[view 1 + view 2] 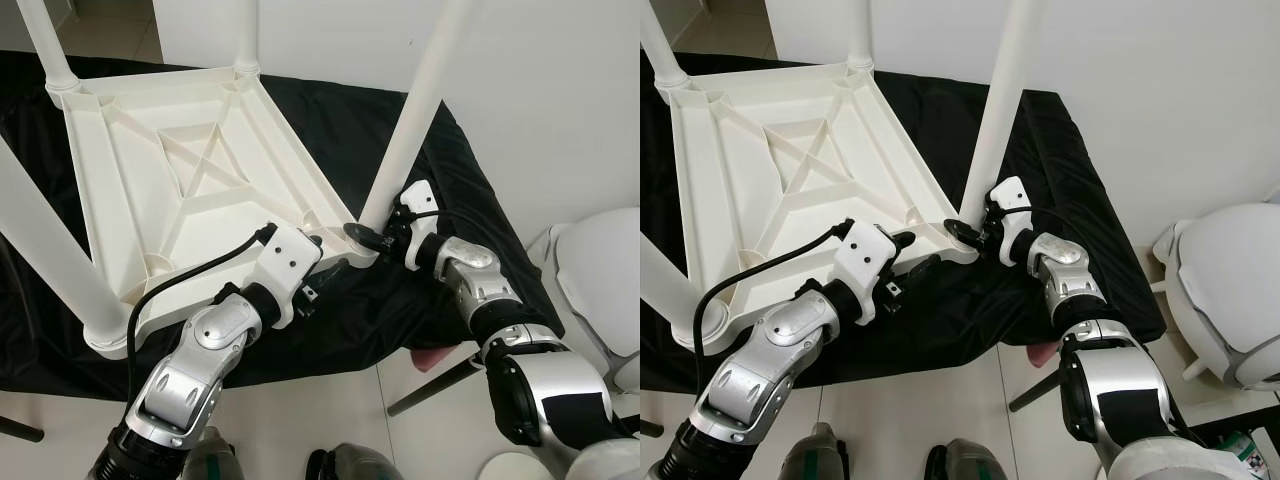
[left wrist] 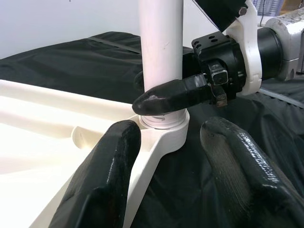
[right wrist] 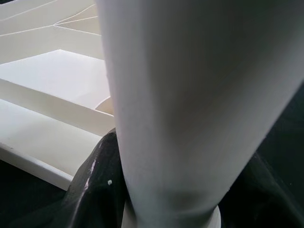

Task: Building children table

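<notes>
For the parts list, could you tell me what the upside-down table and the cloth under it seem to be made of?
Table: apparently moulded white plastic, going by its ribbed underside and smooth, slightly glossy surface. Cloth: thin black fabric, possibly synthetic; it wrinkles and shows a faint sheen.

White plastic table (image 1: 190, 170) lies upside down on black cloth, seemingly four legs (image 1: 415, 110) upright

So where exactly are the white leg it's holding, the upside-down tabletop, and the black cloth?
table leg (image 1: 415, 110), left eye view, middle of the shaft.
tabletop (image 1: 130, 180), left eye view, ribbed underside.
black cloth (image 1: 350, 120), left eye view, bare patch beside the tabletop.
</notes>
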Tool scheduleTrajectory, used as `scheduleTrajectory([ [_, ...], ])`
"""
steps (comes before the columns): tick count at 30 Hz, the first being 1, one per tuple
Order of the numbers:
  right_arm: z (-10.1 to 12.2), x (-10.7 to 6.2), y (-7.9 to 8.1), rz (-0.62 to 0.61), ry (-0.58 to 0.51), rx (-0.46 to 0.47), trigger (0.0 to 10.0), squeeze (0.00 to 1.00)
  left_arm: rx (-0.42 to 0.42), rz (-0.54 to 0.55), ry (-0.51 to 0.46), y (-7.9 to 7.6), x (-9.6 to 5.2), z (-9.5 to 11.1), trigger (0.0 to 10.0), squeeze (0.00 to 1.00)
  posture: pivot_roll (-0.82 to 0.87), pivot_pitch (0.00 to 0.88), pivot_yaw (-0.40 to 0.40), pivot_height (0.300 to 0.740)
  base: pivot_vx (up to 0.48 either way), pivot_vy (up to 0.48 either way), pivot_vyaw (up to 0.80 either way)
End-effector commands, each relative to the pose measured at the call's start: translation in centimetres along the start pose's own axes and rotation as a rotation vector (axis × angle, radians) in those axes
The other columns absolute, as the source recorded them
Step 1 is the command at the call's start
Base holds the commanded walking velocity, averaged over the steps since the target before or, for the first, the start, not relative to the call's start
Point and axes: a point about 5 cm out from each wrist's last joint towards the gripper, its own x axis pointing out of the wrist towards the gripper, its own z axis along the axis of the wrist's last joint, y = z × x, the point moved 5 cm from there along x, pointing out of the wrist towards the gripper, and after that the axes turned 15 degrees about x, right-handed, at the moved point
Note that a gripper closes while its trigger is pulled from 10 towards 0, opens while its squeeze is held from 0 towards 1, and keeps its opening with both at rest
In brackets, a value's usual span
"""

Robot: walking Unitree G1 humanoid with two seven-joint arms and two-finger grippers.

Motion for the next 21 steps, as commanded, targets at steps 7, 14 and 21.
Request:
scheduleTrajectory([
  [7, -0.8, -0.3, 0.3, -0.014, -0.027, 0.033, 10.0, 0.0, -0.001, -0.014, -0.014, -0.3, 0.3, 0.4, 10.0, 0.0, 0.03, 0.006, -0.125, 0.74, 0.0, 0.0, 0.0],
  [14, 0.1, 0.1, -0.3, -0.207, -0.103, 0.008, 10.0, 0.0, -0.011, -0.017, -0.019, -0.5, 0.3, 0.5, 10.0, 0.0, 0.01, 0.025, -0.126, 0.74, 0.0, 0.0, 0.0],
  [21, 0.0, 0.9, 1.8, -0.402, -0.209, 0.074, 10.0, 0.0, -0.019, -0.026, -0.021, -0.8, 0.4, 0.4, 10.0, 0.0, -0.01, 0.029, -0.115, 0.74, 0.0, 0.0, 0.0],
])
